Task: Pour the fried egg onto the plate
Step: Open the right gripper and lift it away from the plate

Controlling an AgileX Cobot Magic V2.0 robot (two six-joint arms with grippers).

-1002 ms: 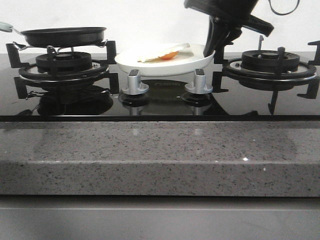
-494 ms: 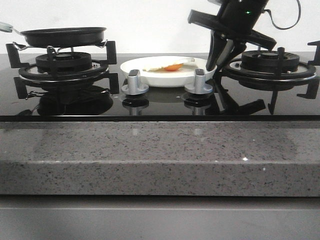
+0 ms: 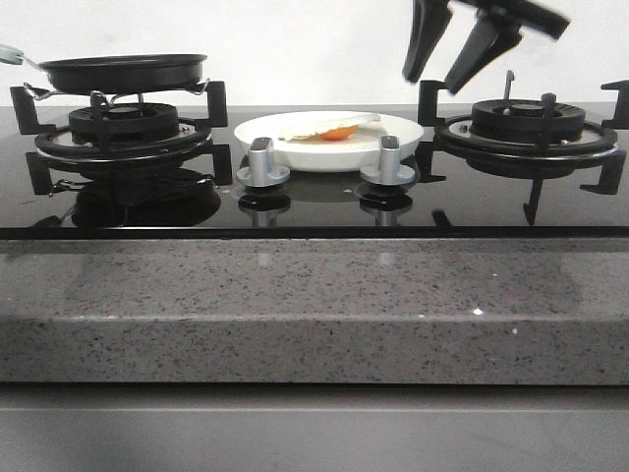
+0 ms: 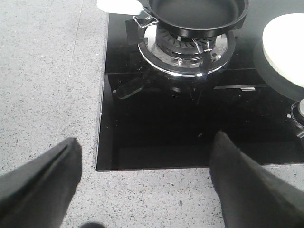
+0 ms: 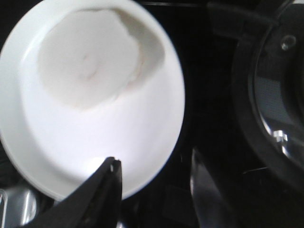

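The white plate (image 3: pixel 329 145) rests on the black glass hob between the two burners, behind the two silver knobs. The fried egg (image 3: pixel 329 127) lies on it, white with an orange yolk patch; it also shows in the right wrist view (image 5: pixel 90 61) as a pale blurred patch on the plate (image 5: pixel 142 142). My right gripper (image 3: pixel 432 83) is open and empty, raised above the plate's right rim; it also shows in the right wrist view (image 5: pixel 154 166). My left gripper (image 4: pixel 145 145) is open and empty over the counter's front edge, away from the pan.
A black frying pan (image 3: pixel 126 71) with a pale handle sits on the left burner (image 3: pixel 123 133); it also shows in the left wrist view (image 4: pixel 194 12). The right burner grate (image 3: pixel 531 133) stands bare. Two knobs (image 3: pixel 263 162) stand in front of the plate. Speckled stone counter (image 3: pixel 314 305) in front.
The plate came down from a lifted, tilted hold to rest flat on the hob. My right gripper let go of its rim, opened and rose up and away to the right.
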